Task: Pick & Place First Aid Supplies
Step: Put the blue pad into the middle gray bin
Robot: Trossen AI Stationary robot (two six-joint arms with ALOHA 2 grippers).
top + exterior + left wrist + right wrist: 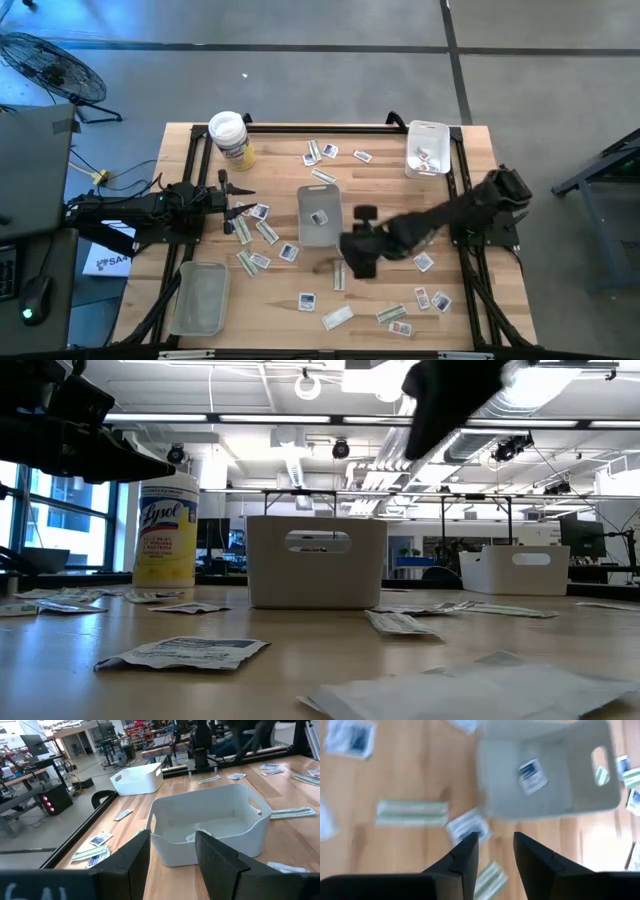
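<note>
Several small flat packets lie scattered flat on the wooden table [280, 300]: squarish white ones with blue print [288, 253] and narrow pale green strips [338, 276]. My right gripper [347, 262] hangs open above the table just near of the central white bin [320, 215], fingers pointing down and holding nothing. In its wrist view a square packet [467, 826] and a strip [490, 877] lie below the fingers. One packet [532, 774] rests on the bin's floor. My left gripper [243, 202] waits open left of that bin [210, 825].
A second white bin [427, 148] with a few packets stands at the far right. A clear plastic tray [200, 297] sits near left, and a white-lidded yellow-label tub [230, 135] far left. Black frame rails [195, 160] run along the table's edges.
</note>
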